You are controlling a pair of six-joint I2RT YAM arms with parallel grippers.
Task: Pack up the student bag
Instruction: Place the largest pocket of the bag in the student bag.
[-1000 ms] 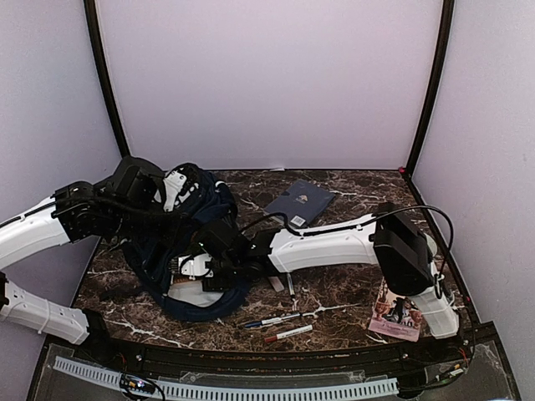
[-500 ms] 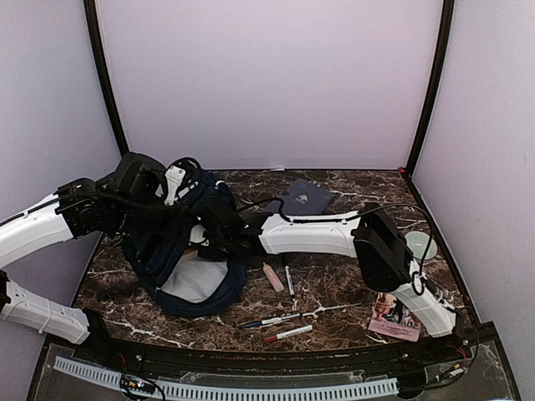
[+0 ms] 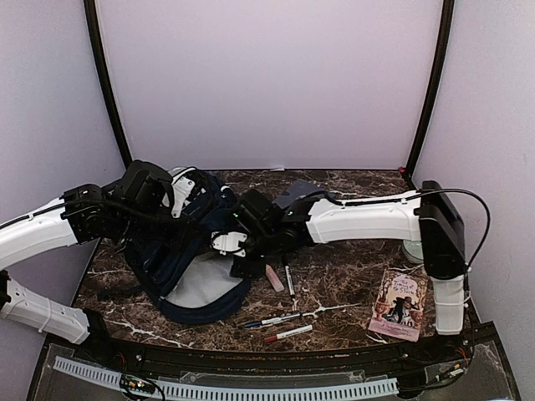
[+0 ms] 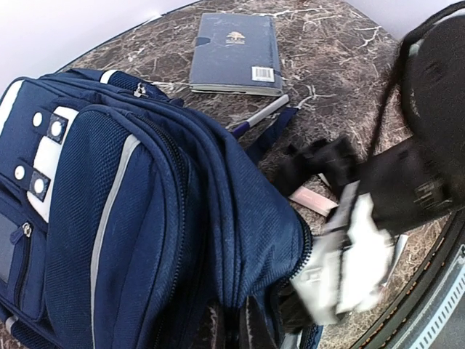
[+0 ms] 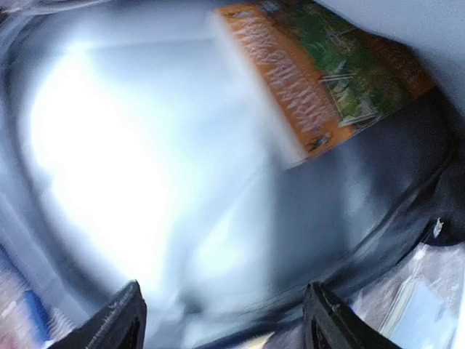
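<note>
The student bag [image 3: 180, 251], navy with grey patches, lies at the table's left with its mouth open and its pale lining showing. It fills the left wrist view [image 4: 131, 203]. My left gripper [image 3: 191, 200] is shut on the fabric at the bag's top edge [image 4: 236, 320]. My right gripper [image 3: 236, 259] is at the right rim of the opening, pointing into the bag. Its jaws are wide apart and empty [image 5: 225, 309]. An orange-covered book [image 5: 320, 80] lies inside the bag against the lining [image 5: 145, 160]. That view is blurred.
A flat navy hardcover book [image 4: 236, 47] lies behind the bag, partly hidden by the right arm [image 3: 292, 194]. A pink stick [image 3: 273, 277] and several pens [image 3: 272, 320] lie right of the bag. A pink book [image 3: 399, 305] is at the front right.
My right gripper has drawn back from deep in the bag to its right rim, and the right arm has swung rightward off the pink book. The left gripper keeps its hold.
</note>
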